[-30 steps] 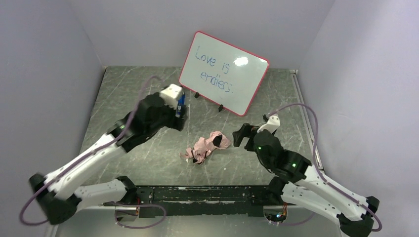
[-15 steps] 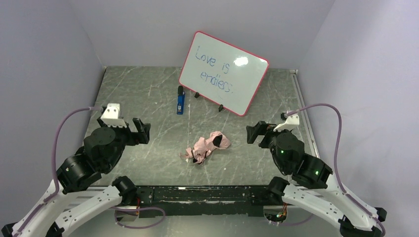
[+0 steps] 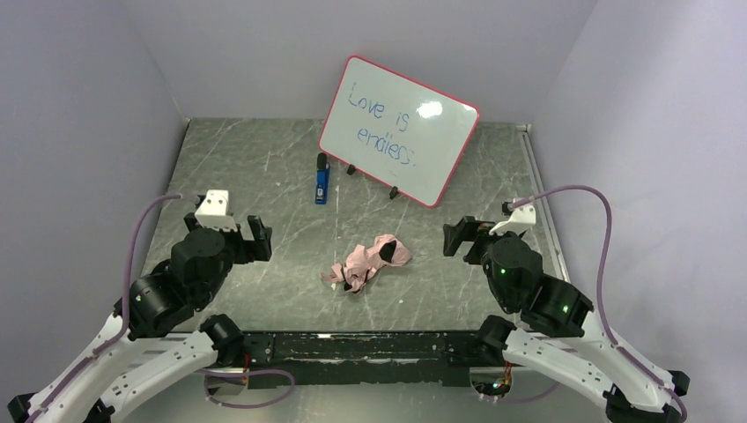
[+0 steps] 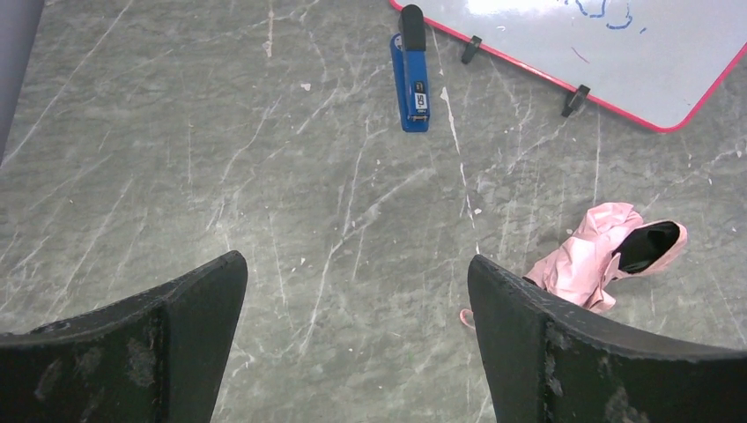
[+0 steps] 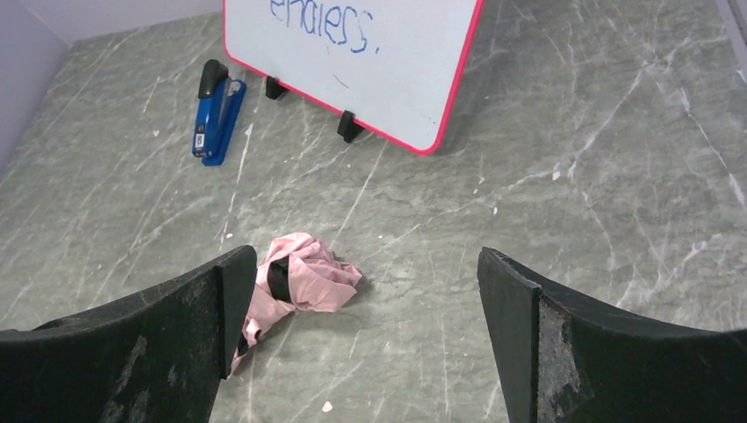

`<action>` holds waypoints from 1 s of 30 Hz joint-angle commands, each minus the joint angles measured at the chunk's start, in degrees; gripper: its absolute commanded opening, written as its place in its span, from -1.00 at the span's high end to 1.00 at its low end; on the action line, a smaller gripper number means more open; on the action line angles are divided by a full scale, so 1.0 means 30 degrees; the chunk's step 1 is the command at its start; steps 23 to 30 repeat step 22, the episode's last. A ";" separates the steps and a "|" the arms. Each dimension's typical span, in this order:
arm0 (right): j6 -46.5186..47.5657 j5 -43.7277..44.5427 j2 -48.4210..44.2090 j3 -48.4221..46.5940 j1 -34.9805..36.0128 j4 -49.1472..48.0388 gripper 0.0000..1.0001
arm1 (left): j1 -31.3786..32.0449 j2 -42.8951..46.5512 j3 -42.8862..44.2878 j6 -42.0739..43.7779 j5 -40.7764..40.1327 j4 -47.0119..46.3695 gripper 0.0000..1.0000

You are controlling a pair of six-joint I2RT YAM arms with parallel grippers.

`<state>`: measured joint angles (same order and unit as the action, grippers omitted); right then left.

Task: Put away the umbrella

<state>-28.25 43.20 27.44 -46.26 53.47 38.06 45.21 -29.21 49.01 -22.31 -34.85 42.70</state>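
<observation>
The pale pink umbrella [image 3: 372,260] lies crumpled and folded on the table's middle, black parts showing through the fabric. It also shows in the left wrist view [image 4: 608,256] at the right and in the right wrist view [image 5: 295,282] at the left. My left gripper [image 3: 255,238] is open and empty, held above the table to the left of the umbrella. My right gripper [image 3: 458,240] is open and empty, to the right of the umbrella. Both are well apart from it.
A red-framed whiteboard [image 3: 398,129] with blue writing stands on black feet at the back middle. A blue stapler [image 3: 322,181] lies just left of it. Grey walls close the table on the left, back and right.
My left arm has pulled back from the stapler at the back to the near left. My right gripper has drawn back a little to the right. The umbrella has not moved.
</observation>
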 commanded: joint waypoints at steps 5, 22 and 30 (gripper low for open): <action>0.0254 0.0688 0.0223 -0.0078 0.0017 0.0155 -1.00 | -0.0070 0.0502 -0.0191 0.0253 -0.0525 -0.0631 -0.95; -0.0232 0.2174 0.0692 -0.0044 0.0018 0.0339 -1.00 | -0.0134 0.0058 -0.0223 0.0395 -0.0333 -0.0751 -0.95; -0.0232 0.2174 0.0692 -0.0044 0.0018 0.0339 -1.00 | -0.0134 0.0058 -0.0223 0.0395 -0.0333 -0.0751 -0.95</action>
